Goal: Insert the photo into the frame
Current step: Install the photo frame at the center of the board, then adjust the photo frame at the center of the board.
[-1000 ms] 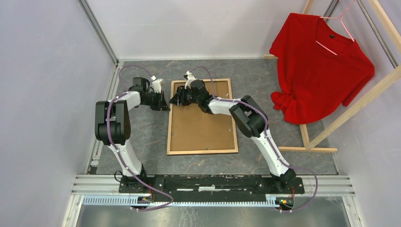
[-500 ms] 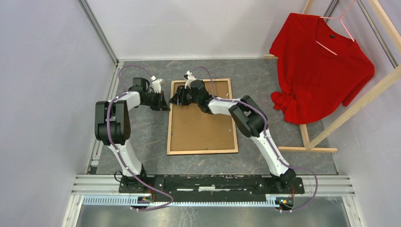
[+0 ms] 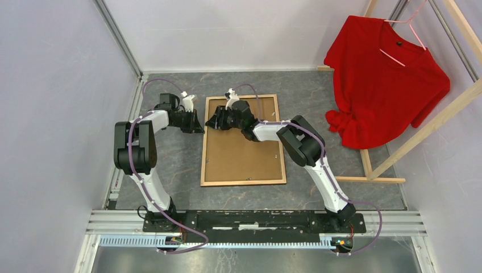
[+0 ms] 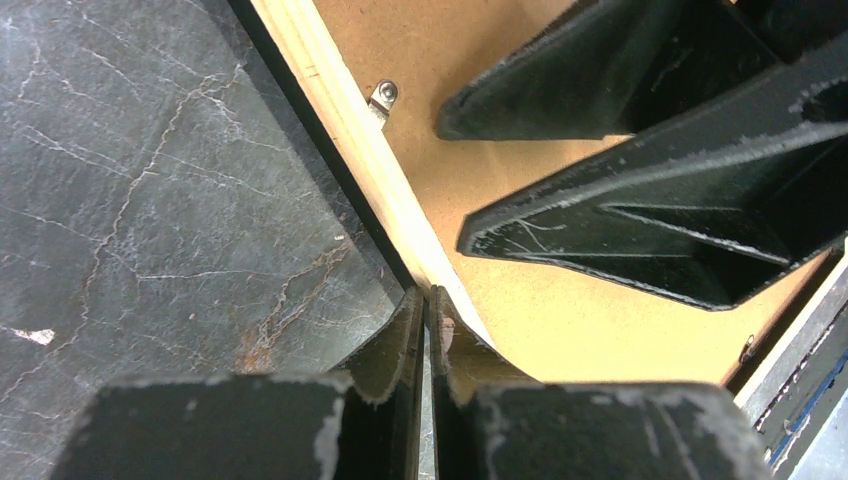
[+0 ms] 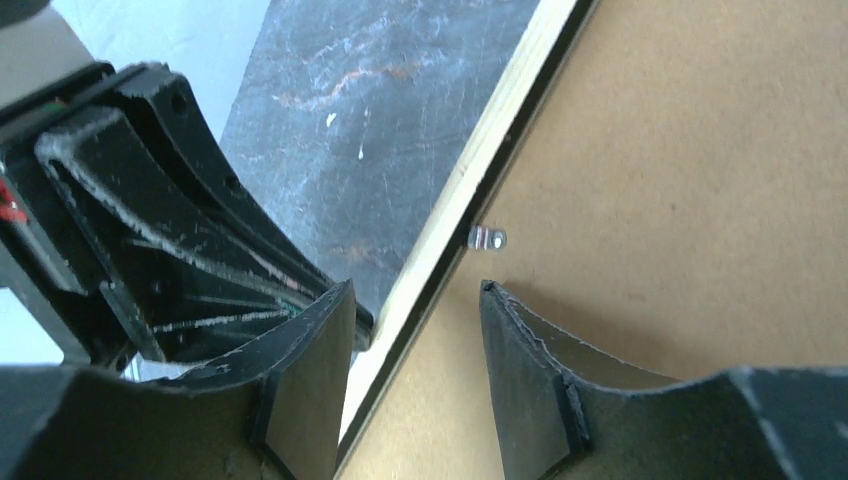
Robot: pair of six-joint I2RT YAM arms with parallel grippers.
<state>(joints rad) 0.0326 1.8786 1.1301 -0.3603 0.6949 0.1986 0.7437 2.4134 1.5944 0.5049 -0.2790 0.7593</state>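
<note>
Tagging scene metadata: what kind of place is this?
Probably a lab robot cell, not a home: blank pale enclosure walls, arms mounted on an aluminium rail, a red shirt hung on a bare wooden rack.

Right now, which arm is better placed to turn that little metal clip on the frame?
Probably right. The right claw is open astride the frame rail, with the clip just ahead of it. The left claw is shut against that rail.

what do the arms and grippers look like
The left arm and right arm both have white links with bulky black joints, and a purple cable runs along each. The left gripper and right gripper have black wedge-shaped fingers, scuffed pale along their edges.
</note>
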